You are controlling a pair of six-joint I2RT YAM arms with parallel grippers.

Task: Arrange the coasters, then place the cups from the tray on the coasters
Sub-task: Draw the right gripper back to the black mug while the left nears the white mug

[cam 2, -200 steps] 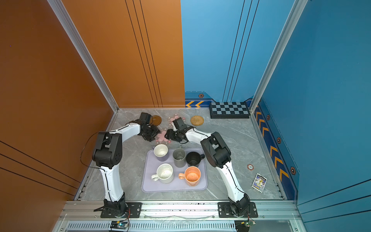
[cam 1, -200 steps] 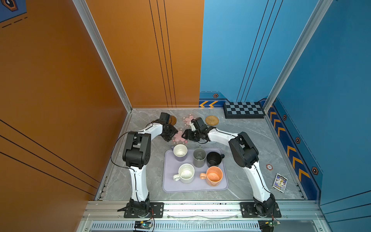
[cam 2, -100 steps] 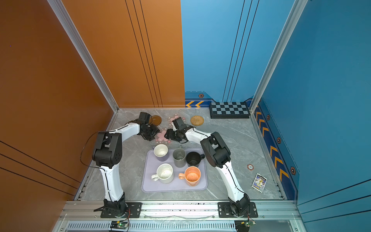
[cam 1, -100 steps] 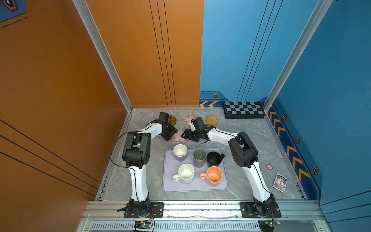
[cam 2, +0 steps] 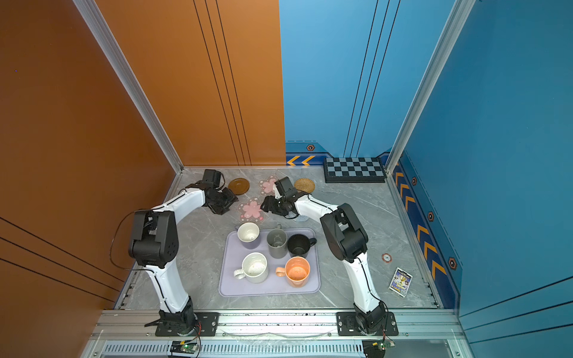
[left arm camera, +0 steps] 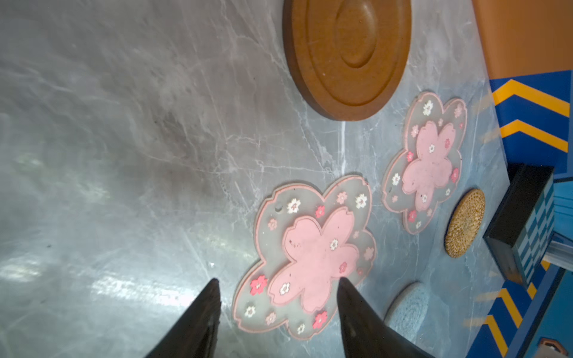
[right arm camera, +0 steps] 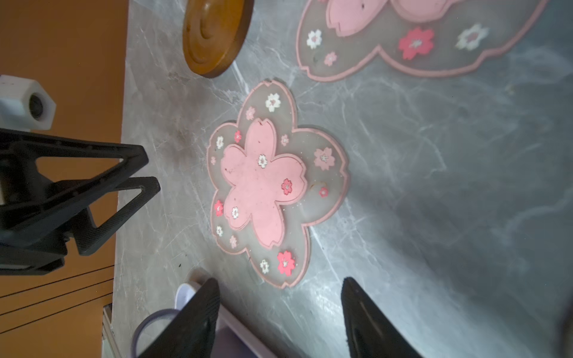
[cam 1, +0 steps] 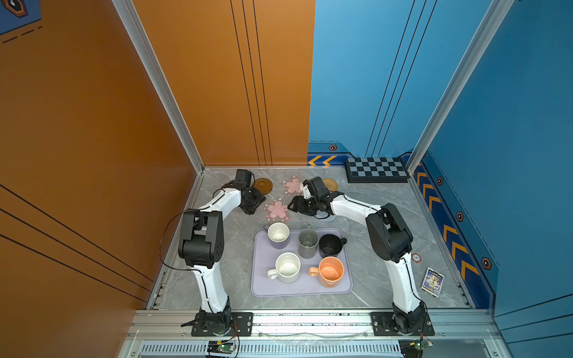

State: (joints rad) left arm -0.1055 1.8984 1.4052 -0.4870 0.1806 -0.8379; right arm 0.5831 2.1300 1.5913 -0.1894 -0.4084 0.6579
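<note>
**Collision watch**

Your left gripper (left arm camera: 277, 280) and right gripper (right arm camera: 279, 280), both open and empty, flank the near pink flower coaster (cam 1: 277, 210) near the tray (cam 1: 302, 286). Close in together and they could clash, or skid it.

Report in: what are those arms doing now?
Left gripper and right gripper open, empty, flanking one pink flower coaster. All cups on tray. Grey-blue coaster partly under right arm.

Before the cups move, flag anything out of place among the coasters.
Three coasters line the back: brown disc, far pink flower, rattan round. The near pink flower and grey-blue round sit off that row, closer to the tray.
</note>
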